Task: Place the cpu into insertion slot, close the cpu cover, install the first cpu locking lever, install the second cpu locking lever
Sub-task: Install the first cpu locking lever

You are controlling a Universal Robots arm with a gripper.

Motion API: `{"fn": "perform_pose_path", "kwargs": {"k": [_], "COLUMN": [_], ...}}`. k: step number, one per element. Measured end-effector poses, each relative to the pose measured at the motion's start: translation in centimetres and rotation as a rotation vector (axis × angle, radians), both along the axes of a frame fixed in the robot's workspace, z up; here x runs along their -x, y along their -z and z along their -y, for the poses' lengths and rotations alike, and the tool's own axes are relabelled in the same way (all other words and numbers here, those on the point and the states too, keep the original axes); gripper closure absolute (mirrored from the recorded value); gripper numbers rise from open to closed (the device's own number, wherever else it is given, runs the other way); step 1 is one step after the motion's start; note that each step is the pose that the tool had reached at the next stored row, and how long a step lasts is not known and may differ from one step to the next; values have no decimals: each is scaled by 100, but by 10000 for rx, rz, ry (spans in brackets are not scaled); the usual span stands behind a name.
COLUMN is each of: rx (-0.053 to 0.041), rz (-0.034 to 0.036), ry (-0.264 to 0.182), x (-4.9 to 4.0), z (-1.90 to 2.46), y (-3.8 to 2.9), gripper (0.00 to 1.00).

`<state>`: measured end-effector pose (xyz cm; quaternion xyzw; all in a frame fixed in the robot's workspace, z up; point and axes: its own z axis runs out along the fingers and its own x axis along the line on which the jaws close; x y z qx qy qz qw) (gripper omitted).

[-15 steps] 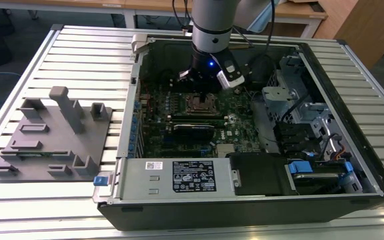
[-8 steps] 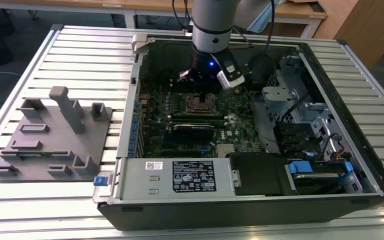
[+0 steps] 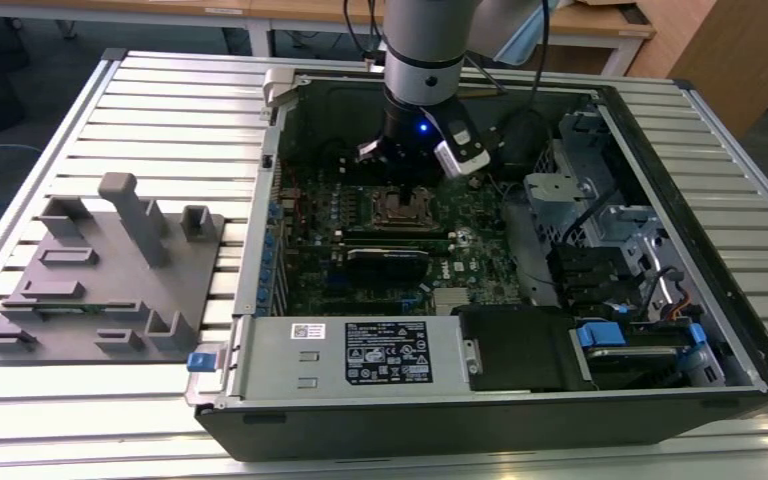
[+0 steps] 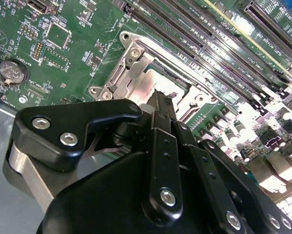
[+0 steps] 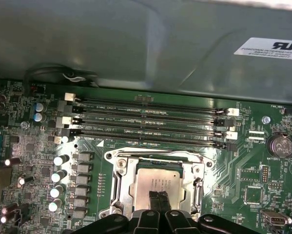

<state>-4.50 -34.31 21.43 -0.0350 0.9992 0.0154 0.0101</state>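
Observation:
The cpu (image 5: 155, 181), a pale silvery square, lies flat in the insertion slot (image 3: 402, 208) on the green motherboard inside the open computer case. The cpu cover (image 5: 125, 183), a silvery frame, lies down around it, and the chip (image 4: 158, 87) shows through its window. My gripper (image 5: 159, 201) stands over the chip's middle with its two dark fingertips (image 4: 161, 100) pressed together, right at the chip's top surface. I cannot tell whether they touch it. In the exterior view the gripper (image 3: 404, 178) hangs just above the socket. How the locking levers stand is unclear.
Long black memory slots (image 5: 150, 122) run beside the socket, with capacitors (image 5: 58, 175) and a coin battery (image 5: 280, 145) nearby. The grey power supply box (image 3: 357, 352) sits at the case front. A grey fixture (image 3: 104, 270) stands on the slatted table at the exterior view's left.

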Motion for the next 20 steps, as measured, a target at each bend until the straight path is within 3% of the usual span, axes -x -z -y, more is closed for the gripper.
{"fn": "perform_pose_path", "kwargs": {"k": [20], "rx": [0], "rz": [0], "ry": [-141], "x": [0], "z": [0], "y": [0], "gripper": [90]}}
